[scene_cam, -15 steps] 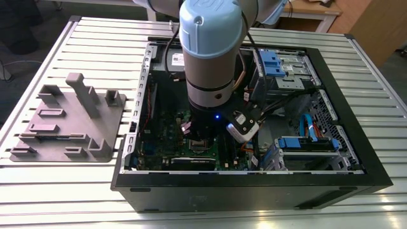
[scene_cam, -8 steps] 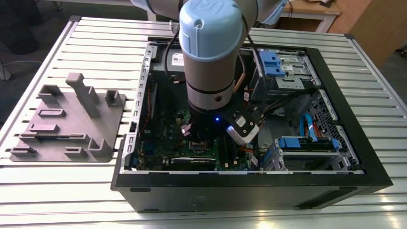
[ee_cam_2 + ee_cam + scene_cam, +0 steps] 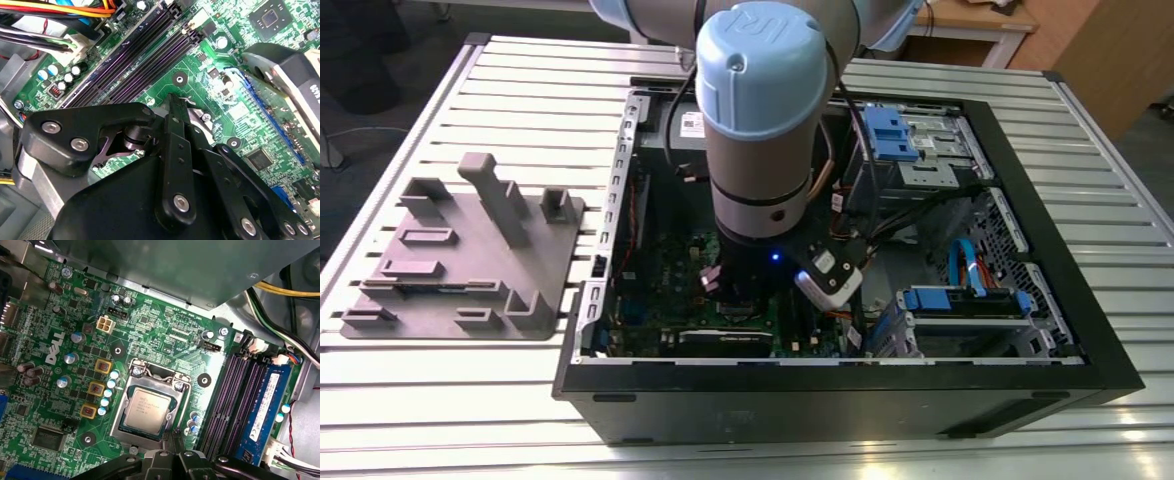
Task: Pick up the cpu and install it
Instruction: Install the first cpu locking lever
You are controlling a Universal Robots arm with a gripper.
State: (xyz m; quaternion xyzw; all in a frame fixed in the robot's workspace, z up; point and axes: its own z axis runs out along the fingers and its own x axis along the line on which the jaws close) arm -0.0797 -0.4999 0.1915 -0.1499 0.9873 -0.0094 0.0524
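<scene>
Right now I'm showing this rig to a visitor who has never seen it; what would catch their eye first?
Probably the pale blue robot arm plunging into the open computer case at the middle of the exterior view. Next, in the first wrist view, the silvery cpu lying inside its metal socket frame on the green circuit board, with the gripper close beside it. The grey plastic tray lies at the exterior view's left.

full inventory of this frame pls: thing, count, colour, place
cpu: 1, silvery-grey, seated inside the socket frame on the board
socket frame: 1, metal, around the cpu
circuit board: 1, green, inside the case
memory slots: several, dark purple, beside the socket
computer case: 1, black, open on the table
tray: 1, grey with upright blocks, exterior view's left of the case
table: 1, slatted metal
arm: 1, pale blue and grey, reaching into the case
gripper: 1, black, just above the board near the socket
</scene>
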